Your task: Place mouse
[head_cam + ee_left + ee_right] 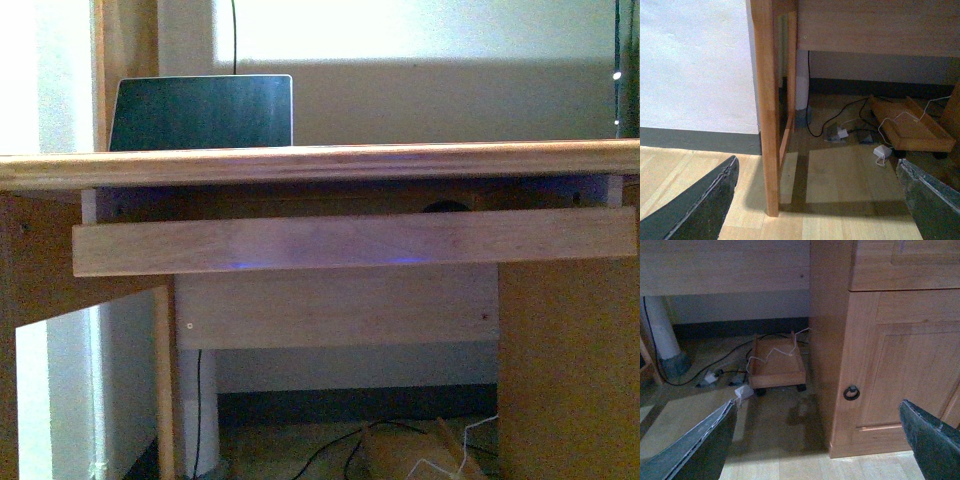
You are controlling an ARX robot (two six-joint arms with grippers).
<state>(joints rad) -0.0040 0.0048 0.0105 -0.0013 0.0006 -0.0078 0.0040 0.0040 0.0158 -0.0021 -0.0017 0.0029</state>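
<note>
Wooden desk (320, 160): laptop (200, 112) on top, far left. Pull-out tray (350, 245) beneath. Small dark dome, seemingly the mouse (445, 207), peeks over the tray's front board, right of centre. Left gripper (816, 162): jaws spread, holding nothing, low above floor. Right gripper (817, 402): likewise, near cupboard door (900, 365).

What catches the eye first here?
The wooden desk fills the front view at eye level, a dark-screened laptop on its left. Under it a wheeled wooden tray sits on the floor among cables; the left gripper and right gripper hang open. A dark dome, perhaps the mouse, shows behind the pull-out shelf.
</note>
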